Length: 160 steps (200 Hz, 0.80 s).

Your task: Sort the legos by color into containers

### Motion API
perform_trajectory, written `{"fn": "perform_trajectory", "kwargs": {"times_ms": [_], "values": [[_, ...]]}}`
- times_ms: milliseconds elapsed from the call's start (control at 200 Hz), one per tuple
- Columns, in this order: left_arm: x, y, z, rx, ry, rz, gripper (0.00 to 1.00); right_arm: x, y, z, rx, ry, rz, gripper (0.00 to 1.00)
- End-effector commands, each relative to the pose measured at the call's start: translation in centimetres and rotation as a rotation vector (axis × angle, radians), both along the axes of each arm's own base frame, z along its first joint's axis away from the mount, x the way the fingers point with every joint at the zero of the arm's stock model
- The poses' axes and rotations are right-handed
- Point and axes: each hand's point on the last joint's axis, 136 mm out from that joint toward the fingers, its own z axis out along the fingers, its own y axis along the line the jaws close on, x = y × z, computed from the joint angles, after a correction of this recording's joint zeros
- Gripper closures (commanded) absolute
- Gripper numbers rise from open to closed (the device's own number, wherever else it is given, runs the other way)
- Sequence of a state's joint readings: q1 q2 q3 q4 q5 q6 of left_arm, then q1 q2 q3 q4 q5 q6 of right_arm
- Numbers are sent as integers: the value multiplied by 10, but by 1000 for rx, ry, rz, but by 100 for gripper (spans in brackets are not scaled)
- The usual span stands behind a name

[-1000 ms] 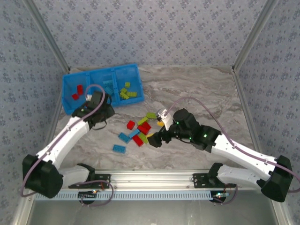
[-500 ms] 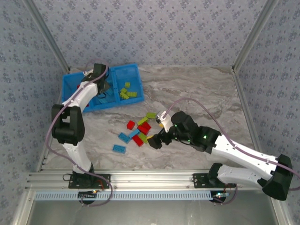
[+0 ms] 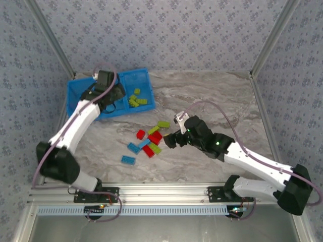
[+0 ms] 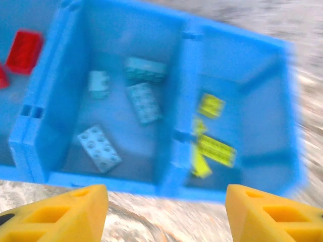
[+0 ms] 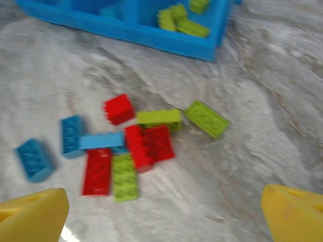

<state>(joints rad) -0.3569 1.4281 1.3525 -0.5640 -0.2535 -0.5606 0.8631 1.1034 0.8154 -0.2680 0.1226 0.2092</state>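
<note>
The blue tray [image 3: 144, 83] sits at the back left, with three containers side by side. In the left wrist view its divider [image 4: 184, 101] separates light blue legos [image 4: 144, 103] from yellow-green ones [image 4: 216, 150], and a red brick [image 4: 22, 49] lies in the left container. My left gripper [image 3: 112, 103] hovers at the tray's near wall, open [image 4: 166, 212] and holding nothing. Loose legos lie mid-table: red [image 3: 155, 137], lime [image 3: 163, 123], blue [image 3: 127, 160]. My right gripper [image 3: 171, 140] is just right of them, wide open [image 5: 164, 212], with red bricks [image 5: 151, 143] ahead of it.
Patterned walls and metal posts close in the table on three sides. Bare marble surface spreads right of the pile and behind it. The tray's near wall [image 5: 166, 43] stands beyond the pile in the right wrist view.
My left arm swung from in front of the tray to over it, and its jaws opened. My right gripper drew back slightly from the pile, still open.
</note>
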Motion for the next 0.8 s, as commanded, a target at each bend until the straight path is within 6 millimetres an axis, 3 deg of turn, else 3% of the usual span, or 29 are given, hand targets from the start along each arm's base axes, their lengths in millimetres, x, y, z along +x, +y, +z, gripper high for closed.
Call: {"fn": "perform_trajectory", "kwargs": {"times_ms": [0,125,310,460,595,794], "values": [[-44,-34,33,150,-123,-304,36,23,-2,-12,-57,2,-28,0],[-96,-68,23,253,-188,-664,30,46,6,-39,-61,66,-11,0],[-141,-91,-12,331,-260,-994,30,63,31,-80,-159,182,120,0],[-182,-107,-46,471,-339,-1383,16,86,36,-118,-346,212,184,6],[-193,-97,-72,547,-274,-1468,1,116,28,-137,-469,232,144,10],[-205,-92,-90,570,-249,-1535,1,125,31,-150,-450,259,185,20]]}}
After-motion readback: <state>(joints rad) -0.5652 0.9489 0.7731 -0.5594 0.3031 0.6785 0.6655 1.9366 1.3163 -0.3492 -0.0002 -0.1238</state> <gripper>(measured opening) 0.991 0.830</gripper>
